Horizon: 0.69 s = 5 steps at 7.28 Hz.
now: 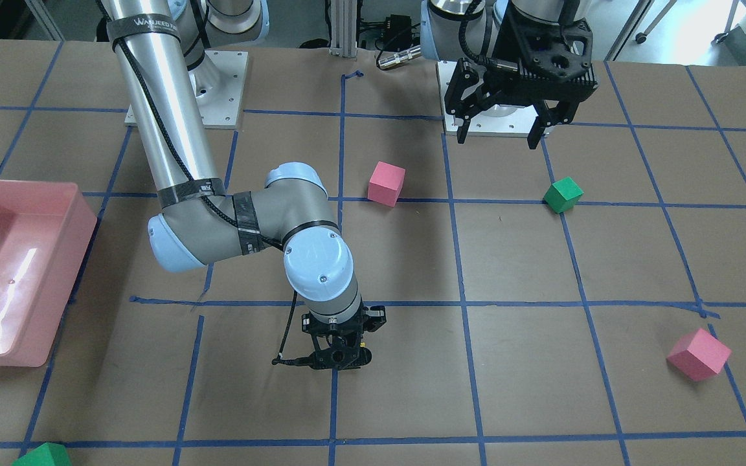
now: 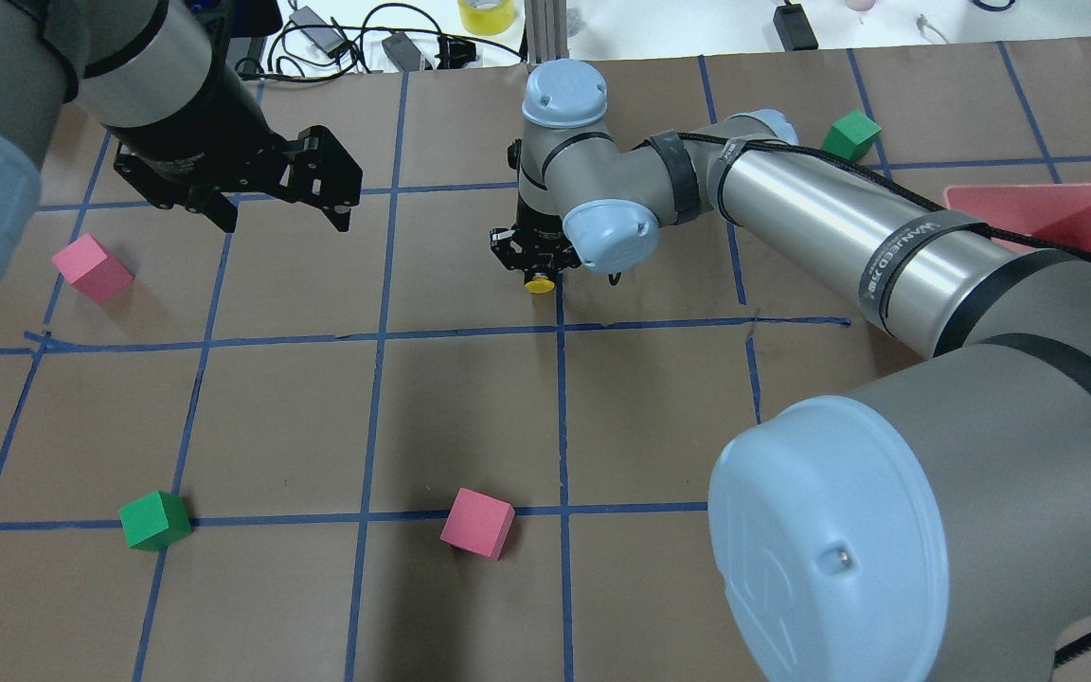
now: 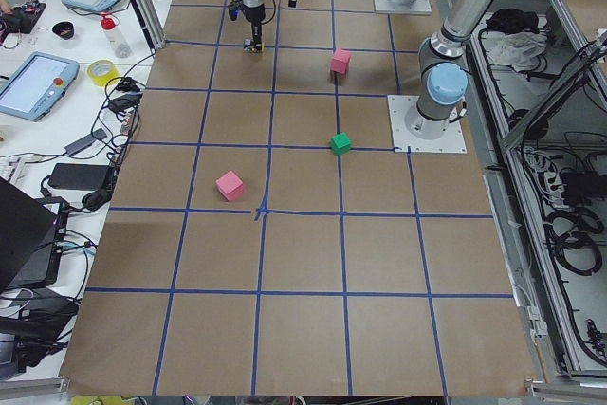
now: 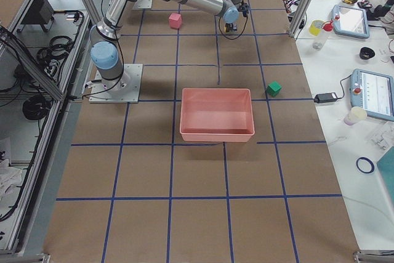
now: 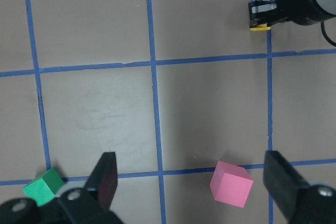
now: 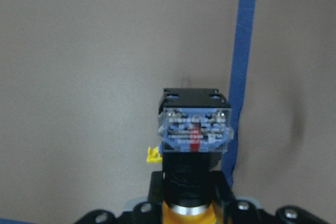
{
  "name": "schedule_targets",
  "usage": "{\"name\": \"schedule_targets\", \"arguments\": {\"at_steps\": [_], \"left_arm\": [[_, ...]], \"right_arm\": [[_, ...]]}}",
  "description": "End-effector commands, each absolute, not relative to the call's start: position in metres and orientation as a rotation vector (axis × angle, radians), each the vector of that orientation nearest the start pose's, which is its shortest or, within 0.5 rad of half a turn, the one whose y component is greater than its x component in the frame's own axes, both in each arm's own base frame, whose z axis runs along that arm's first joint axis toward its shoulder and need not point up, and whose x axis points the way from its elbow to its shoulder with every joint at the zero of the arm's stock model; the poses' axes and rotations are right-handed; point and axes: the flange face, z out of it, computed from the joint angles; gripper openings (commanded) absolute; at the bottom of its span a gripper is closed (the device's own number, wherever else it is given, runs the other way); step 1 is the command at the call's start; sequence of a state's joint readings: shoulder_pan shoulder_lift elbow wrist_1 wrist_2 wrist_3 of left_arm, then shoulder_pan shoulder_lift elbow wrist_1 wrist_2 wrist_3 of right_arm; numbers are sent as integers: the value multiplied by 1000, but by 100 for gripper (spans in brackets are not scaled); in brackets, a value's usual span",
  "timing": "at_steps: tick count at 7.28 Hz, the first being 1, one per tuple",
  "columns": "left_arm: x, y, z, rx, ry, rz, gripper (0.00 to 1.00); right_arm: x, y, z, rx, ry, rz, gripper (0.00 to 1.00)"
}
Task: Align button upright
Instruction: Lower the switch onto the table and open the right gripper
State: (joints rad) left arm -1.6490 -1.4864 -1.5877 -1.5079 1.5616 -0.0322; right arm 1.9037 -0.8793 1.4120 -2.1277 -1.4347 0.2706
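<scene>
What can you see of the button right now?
The button lies on its side, not upright. Its clear grey block base, with a red stripe and a black part behind it, points away from the robot. The black cylindrical body, a silvery ring and the round yellow cap point toward it. The right hand grips the body from above. It is at the brown table, beside a blue tape line.

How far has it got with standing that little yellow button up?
Done: the right gripper is down at the button and appears clamped on its black body. In hand: the button is on its side, yellow cap toward the robot, base pointing away. Left: turning it upright, setting it down, letting go. The left gripper hangs open, idle.
</scene>
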Motion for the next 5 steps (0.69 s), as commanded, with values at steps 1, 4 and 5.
{"name": "schedule_targets", "arguments": {"at_steps": [1, 4, 5], "left_arm": [[-170, -455, 527, 73, 3150, -205, 100], [-170, -455, 527, 73, 3150, -205, 100], [-170, -455, 527, 73, 3150, -205, 100]], "right_arm": [[371, -624, 193, -124, 3005, 27, 58], [369, -624, 213, -177, 2997, -13, 100], [364, -616, 242, -205, 2999, -31, 100]]}}
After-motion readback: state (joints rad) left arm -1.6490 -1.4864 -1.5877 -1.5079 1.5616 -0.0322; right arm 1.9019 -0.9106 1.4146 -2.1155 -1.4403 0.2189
